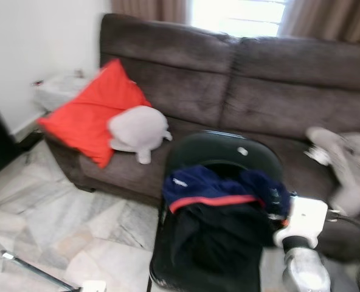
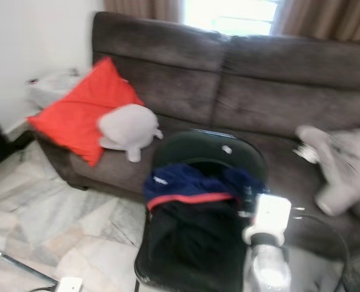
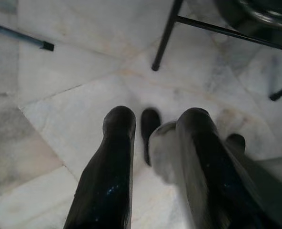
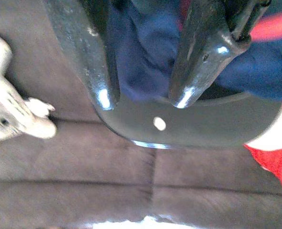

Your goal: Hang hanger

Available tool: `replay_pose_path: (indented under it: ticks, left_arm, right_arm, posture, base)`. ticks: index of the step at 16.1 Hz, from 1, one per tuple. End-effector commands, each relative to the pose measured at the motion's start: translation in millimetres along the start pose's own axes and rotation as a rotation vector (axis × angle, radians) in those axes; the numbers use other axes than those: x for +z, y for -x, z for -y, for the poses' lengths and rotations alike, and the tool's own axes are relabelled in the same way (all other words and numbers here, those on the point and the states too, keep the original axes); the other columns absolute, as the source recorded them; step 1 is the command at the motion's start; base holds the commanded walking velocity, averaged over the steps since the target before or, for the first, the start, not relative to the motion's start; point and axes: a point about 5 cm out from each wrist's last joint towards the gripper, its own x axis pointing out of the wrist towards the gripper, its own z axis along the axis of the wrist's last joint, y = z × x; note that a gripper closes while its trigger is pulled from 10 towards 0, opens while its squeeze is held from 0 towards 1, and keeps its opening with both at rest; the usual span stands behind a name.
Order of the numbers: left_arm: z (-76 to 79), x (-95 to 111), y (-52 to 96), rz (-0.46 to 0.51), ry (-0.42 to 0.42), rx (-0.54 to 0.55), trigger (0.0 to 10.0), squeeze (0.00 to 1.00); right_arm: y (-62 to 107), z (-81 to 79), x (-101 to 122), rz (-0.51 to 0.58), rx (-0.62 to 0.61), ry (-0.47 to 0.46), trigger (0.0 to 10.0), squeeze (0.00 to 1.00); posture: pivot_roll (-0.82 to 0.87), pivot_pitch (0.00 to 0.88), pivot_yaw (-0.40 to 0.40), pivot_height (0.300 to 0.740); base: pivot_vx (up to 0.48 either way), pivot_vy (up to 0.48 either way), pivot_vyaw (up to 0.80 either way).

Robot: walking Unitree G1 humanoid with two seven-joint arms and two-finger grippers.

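Two grippers: both are seen with fingers spread, nothing pinched.
Right gripper (image 4: 143, 98): is held just above the navy garment (image 1: 219, 185) draped over the black chair (image 1: 219, 152).
Left gripper (image 3: 153, 131): is hung low over the marble floor (image 3: 60, 76), near the chair's legs.
Hanger: cannot be made out.
Sofa (image 1: 277, 79): is set behind the chair; a red cushion (image 1: 95, 112) and grey plush (image 1: 137, 131) are laid on it.

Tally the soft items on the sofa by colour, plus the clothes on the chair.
Red cushion: 1
Grey plush toys, one beside the cushion, one at the sofa's right end: 2
Navy garment with red trim on the black chair: 1
Total: 4
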Motion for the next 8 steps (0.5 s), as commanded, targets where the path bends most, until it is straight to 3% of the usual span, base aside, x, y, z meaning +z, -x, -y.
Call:
replay_pose_path:
  ticks: [1, 4, 8]
  left_arm:
    - [-10.0, -7, 2.6, -0.027, -0.002, 0.027, 10.0, 0.0]
    - [-10.5, -7, 2.6, -0.026, -0.011, 0.032, 10.0, 0.0]
    - [-11.2, -7, 2.7, -0.029, -0.019, 0.034, 10.0, 0.0]
  right_arm:
    - [-0.6, -8.8, 7, 0.025, 0.024, -0.015, 10.0, 0.0]
    - [2.1, -6.6, 16, 0.048, 0.0, -0.011, 10.0, 0.0]
    - [28.5, -1.5, 38, 0.031, 0.015, -0.032, 10.0, 0.0]
  posture:
    - [0.11, 0.003, -0.047, 0.74]
    - [0.1, 0.004, -0.045, 0.74]
    - [0.08, 0.008, -0.044, 0.74]
  base:
    - [0.0, 0.0, 0.0]
    - [0.0, 0.0, 0.0]
    - [0.0, 0.0, 0.0]
